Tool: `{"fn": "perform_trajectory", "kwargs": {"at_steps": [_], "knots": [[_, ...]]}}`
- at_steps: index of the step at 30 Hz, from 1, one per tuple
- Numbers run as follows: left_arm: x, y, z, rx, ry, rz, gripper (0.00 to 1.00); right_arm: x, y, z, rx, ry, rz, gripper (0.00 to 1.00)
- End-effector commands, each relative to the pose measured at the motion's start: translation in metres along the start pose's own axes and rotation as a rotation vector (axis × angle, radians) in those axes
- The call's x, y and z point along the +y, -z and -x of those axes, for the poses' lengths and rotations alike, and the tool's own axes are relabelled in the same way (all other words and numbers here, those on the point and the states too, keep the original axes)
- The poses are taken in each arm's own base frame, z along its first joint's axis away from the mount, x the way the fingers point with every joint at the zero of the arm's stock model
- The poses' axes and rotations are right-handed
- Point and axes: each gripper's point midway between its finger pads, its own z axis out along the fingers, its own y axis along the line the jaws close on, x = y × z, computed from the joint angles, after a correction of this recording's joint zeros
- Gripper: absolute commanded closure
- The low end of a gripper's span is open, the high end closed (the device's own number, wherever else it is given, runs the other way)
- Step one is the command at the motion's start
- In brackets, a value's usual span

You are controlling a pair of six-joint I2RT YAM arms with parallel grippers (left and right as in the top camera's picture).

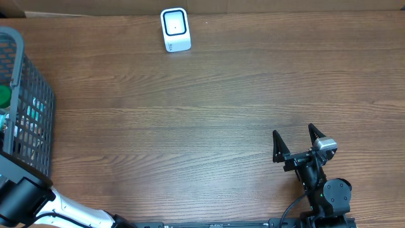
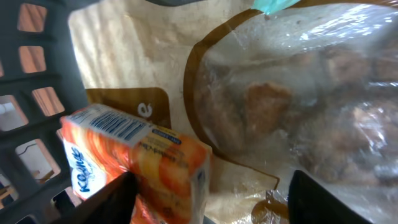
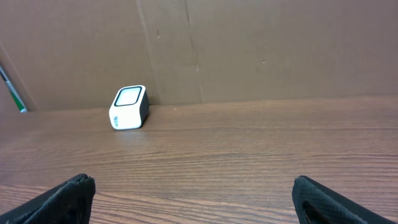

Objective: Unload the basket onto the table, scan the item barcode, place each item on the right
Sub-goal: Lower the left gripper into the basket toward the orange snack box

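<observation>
Orange box (image 2: pixel 155 168), the item to be scanned, is seen lying inside the wire basket (image 1: pixel 28 95) at the left edge of the table (image 1: pixel 190 126). It is propped at a tilt against a clear-windowed paper bag (image 2: pixel 280 106) of what look like baked goods. A barcode (image 2: pixel 115 127) is printed on its upturned face, so little turning should be needed once the box is lifted out. The left gripper (image 2: pixel 214 202) is lowered into the basket with its jaws partly apart. One finger (image 2: pixel 121 196) is set close against the near side of the box and the other (image 2: pixel 323 199) is well off over the bag, so nothing is judged to be held yet. This stance is read as a reach made to pinch the box across its narrow side. The scanner (image 1: pixel 175 29) is stood upright at the far edge of the table, well apart from the basket, its window turned toward the arms so that a code can be presented to it. The right gripper (image 1: pixel 294 136) is kept raised near the front of the table, spread wide and empty, clear of the route between basket and scanner.
</observation>
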Motion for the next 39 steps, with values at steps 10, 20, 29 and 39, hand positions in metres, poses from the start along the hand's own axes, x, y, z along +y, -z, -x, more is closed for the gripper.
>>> {"fn": "perform_trajectory", "kwargs": {"at_steps": [10,20,29,39], "knots": [[0.0,-0.017,-0.008,0.055,-0.024,0.026,0.96,-0.001,0.0,-0.002,-0.006,-0.002,-0.005,0.0],[-0.004,0.054,0.022,0.008,-0.002,-0.107,0.96,-0.002,0.0,-0.002,-0.005,-0.002,-0.005,0.0],[-0.029,0.17,0.035,-0.216,-0.025,-0.322,0.96,-0.001,0.0,-0.002,-0.006,-0.002,-0.005,0.0],[-0.042,0.313,-0.017,-0.548,-0.125,-0.491,0.96,-0.001,0.0,-0.002,-0.006,-0.002,-0.005,0.0]]}}
